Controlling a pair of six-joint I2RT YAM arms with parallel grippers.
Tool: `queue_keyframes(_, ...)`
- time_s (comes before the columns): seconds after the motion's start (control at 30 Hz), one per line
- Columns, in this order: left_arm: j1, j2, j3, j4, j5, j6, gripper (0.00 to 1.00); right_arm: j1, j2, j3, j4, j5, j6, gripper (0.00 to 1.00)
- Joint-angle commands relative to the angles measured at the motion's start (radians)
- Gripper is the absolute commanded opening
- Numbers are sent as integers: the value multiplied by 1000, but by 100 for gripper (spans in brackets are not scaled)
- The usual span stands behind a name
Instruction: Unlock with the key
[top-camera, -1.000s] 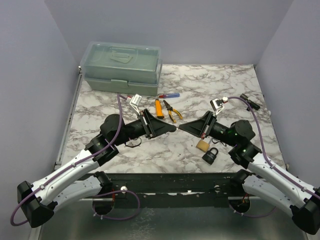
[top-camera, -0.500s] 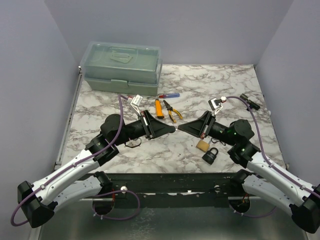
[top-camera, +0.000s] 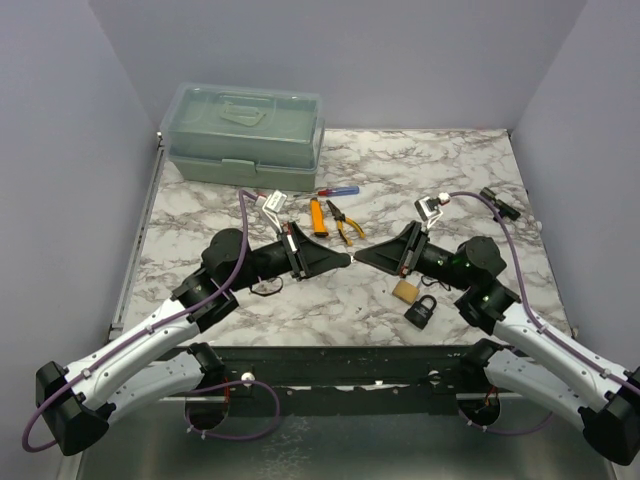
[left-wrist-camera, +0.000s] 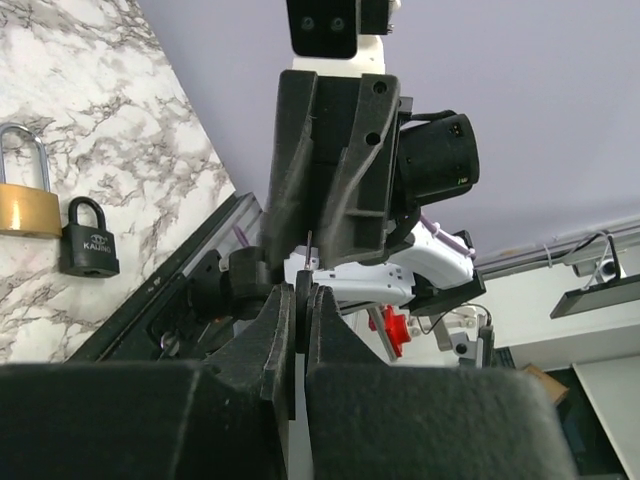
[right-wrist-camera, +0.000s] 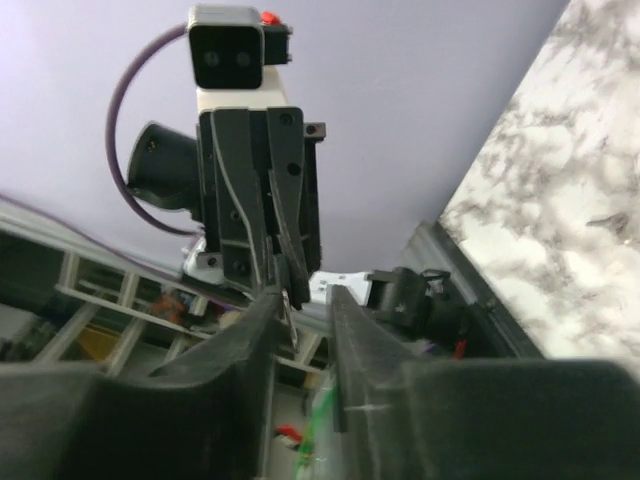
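Note:
My two grippers meet tip to tip above the middle of the marble table (top-camera: 450, 160). The left gripper (top-camera: 344, 259) (left-wrist-camera: 300, 296) is shut on the dark head of the key (left-wrist-camera: 302, 305). Its thin metal blade (right-wrist-camera: 290, 318) points into the right gripper (top-camera: 362, 254) (right-wrist-camera: 305, 300), whose jaws stand slightly apart around it; the blade lies by one finger. A brass padlock (top-camera: 405, 290) (left-wrist-camera: 25, 205) and a small black padlock (top-camera: 420, 310) (left-wrist-camera: 88, 240) lie flat on the table under the right arm, both with shackles closed.
A green toolbox (top-camera: 243, 135) stands at the back left. In front of it lie a screwdriver (top-camera: 335, 191), an orange-handled tool (top-camera: 317, 216) and pliers (top-camera: 345, 222). A black connector (top-camera: 500, 203) lies at the right edge.
The left jaws have closed onto the key. The right jaws, shut on it before, have parted a little. Both gripper tips drifted slightly left.

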Motion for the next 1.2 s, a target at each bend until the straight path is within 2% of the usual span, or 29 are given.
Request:
queue_keyframes(0.0, -5, -29, -19, 16, -2, 15, 0, 6, 0, 71, -220, 44, -74, 53)
queue_keyframes(0.07, -5, -46, -25, -6, -28, 30, 0, 5, -17, 109, -332, 101, -106, 75)
queue_keyframes(0.1, -3, -56, -30, -12, -40, 35, 0, 6, -27, 129, -386, 133, -120, 81)
queue_keyframes(0.3, 0, -94, -53, -53, -77, 78, 0, 6, -46, 255, -728, 330, -165, 93)
queue_keyframes(0.5, 1, -110, -46, -156, -124, 163, 0, 6, 21, 392, -1196, 610, -82, 95)
queue_keyframes(0.67, 2, -129, -43, -234, -184, 241, 0, 6, 96, 455, -1441, 733, 13, 95)
queue_keyframes(1.03, 4, -131, 22, -445, -276, 437, 0, 6, 208, 384, -1559, 810, 50, 96)
queue_keyframes(1.17, 4, -119, 53, -520, -301, 514, 0, 5, 270, 326, -1540, 810, 44, 95)
